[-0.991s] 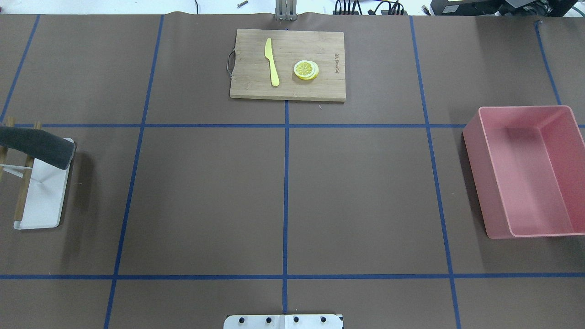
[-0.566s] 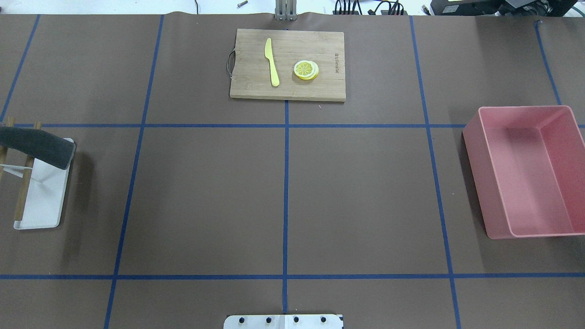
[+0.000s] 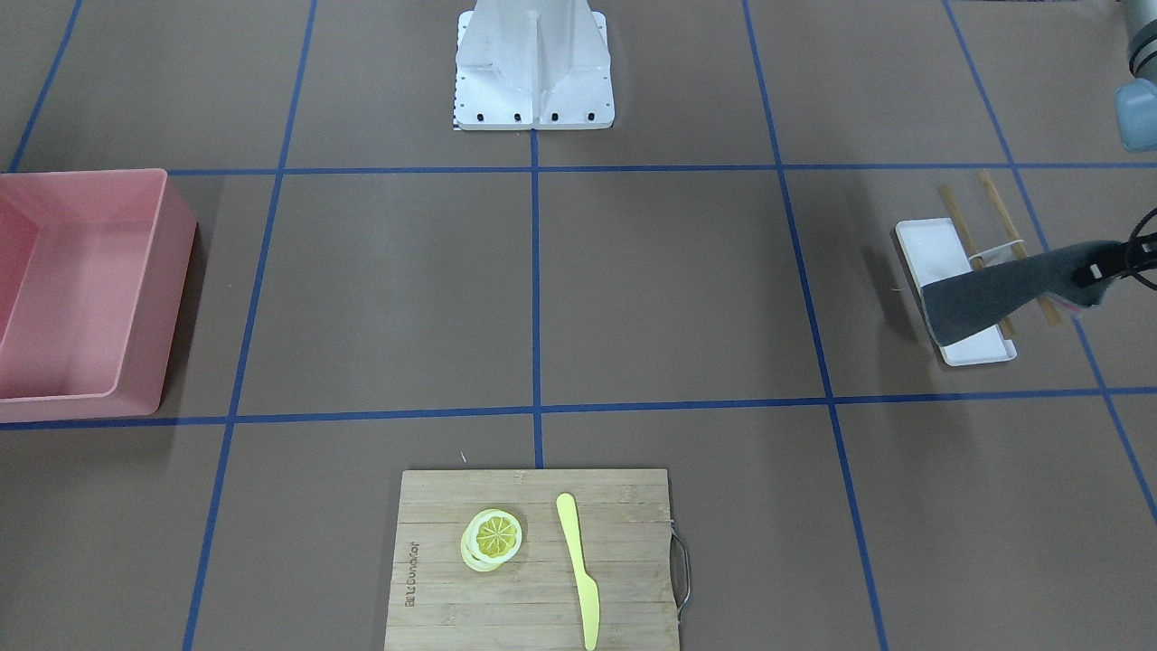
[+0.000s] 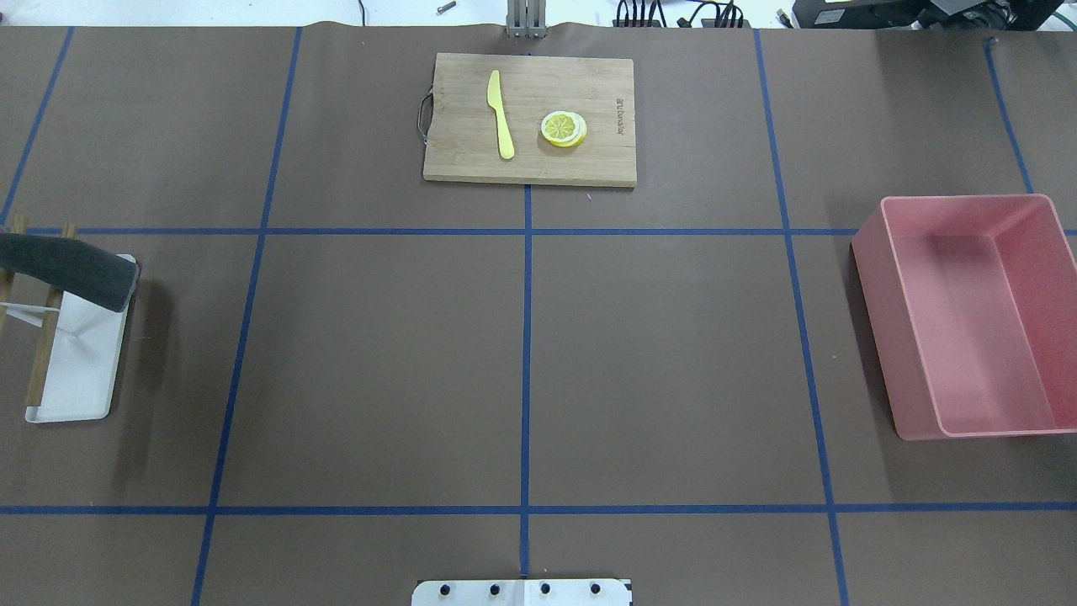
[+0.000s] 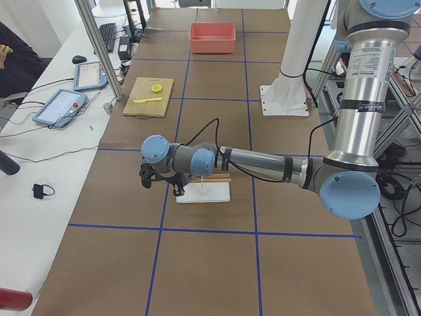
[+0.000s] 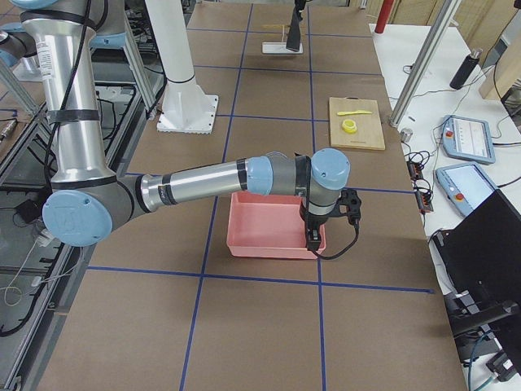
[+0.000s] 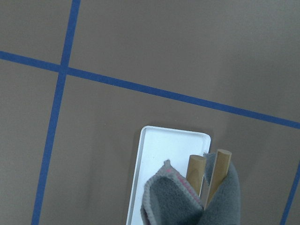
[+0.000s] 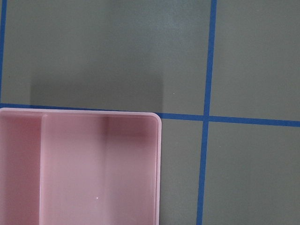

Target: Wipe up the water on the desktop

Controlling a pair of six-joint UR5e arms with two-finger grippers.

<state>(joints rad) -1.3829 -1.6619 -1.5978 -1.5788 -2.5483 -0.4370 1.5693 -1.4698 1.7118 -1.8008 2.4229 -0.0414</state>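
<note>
Overhead exterior, left edge: barely shifting over the last second, clamping the cloth point(image 4: 71, 271) in the left gripper point(image 3: 1098, 268) over the rack point(image 4: 80, 370), not yet lifting it free, not yet reaching across the desktop point(image 4: 379, 362), finding no water visible.

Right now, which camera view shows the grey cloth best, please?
The front-facing view: the grey cloth shows nearly whole above the white tray. Overhead cuts it off; left wrist sees only its end.
</note>
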